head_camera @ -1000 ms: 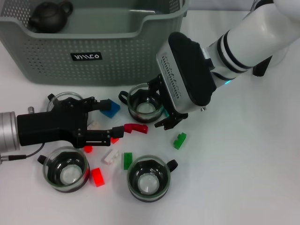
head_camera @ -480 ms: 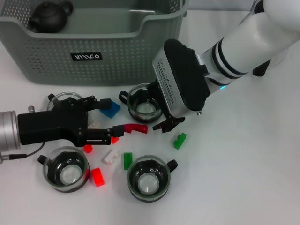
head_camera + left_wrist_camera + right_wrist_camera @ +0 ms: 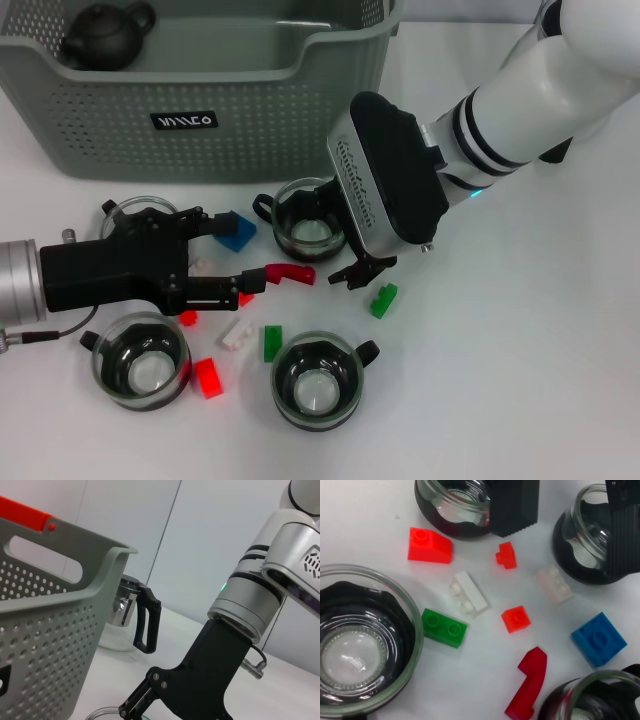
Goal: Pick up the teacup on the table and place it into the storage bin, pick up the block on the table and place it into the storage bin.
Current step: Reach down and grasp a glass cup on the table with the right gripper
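The grey-green storage bin (image 3: 215, 75) stands at the back left with a dark teapot (image 3: 105, 35) inside. Several glass teacups stand on the table. My right gripper (image 3: 342, 231) is open and sits low against the right side of the teacup (image 3: 303, 226) in front of the bin. My left gripper (image 3: 232, 250) is open and empty, between a blue block (image 3: 235, 232) and a red curved block (image 3: 290, 273). In the right wrist view the blue block (image 3: 598, 639) and the red curved block (image 3: 527, 682) lie beside that teacup's rim (image 3: 585, 695).
Two more teacups (image 3: 318, 380) (image 3: 140, 362) stand at the front, and another (image 3: 135, 210) lies partly under the left gripper. Green blocks (image 3: 383, 299) (image 3: 271, 342), a red block (image 3: 208, 378) and a white block (image 3: 236, 333) are scattered between them.
My right gripper has barely moved by the teacup. The left gripper has not moved.
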Robot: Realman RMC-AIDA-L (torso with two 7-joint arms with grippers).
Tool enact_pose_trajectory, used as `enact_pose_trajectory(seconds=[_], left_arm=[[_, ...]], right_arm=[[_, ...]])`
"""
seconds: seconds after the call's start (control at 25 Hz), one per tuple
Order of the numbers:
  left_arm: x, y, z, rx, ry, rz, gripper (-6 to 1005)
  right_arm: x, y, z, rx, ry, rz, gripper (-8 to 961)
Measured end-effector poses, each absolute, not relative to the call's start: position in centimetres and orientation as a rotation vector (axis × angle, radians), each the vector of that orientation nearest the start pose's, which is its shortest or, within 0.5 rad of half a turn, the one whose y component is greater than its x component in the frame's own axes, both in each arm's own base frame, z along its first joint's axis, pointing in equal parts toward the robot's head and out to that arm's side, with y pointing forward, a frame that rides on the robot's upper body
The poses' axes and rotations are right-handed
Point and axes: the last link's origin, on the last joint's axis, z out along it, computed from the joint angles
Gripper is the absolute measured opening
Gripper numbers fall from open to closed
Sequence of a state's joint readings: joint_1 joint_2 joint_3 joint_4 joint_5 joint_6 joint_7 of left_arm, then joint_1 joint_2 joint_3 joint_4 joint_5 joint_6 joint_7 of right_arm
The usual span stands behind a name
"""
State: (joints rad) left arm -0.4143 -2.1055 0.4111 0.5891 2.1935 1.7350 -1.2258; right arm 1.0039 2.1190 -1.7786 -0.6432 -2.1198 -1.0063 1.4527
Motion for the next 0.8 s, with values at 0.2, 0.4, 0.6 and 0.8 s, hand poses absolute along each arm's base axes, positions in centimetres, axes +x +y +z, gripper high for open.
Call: enact_pose_trajectory(seconds=[0.2, 0.4, 0.6, 0.8], left_arm=[[-30.49, 26.46, -0.54, -2.692, -0.735, -0.815, 924], [-30.49, 26.45, -0.56, -2.692, -0.736, -0.815, 924], [-30.48, 26.46, -0.56, -2.692, -0.736, -0.815, 923], [-30.47, 26.47, -0.56, -2.693, -0.735, -0.816, 923]], right_arm=[[12.48, 37.24, -14.16, -2.999, -0.748, -0.470, 838], [12.57, 37.16, -14.19, -3.003, -0.741, -0.476, 839], [12.61, 36.97, -14.16, -3.021, -0.712, -0.480, 741], [12.38, 36.94, -13.95, -3.037, -0.679, -0.481, 555]])
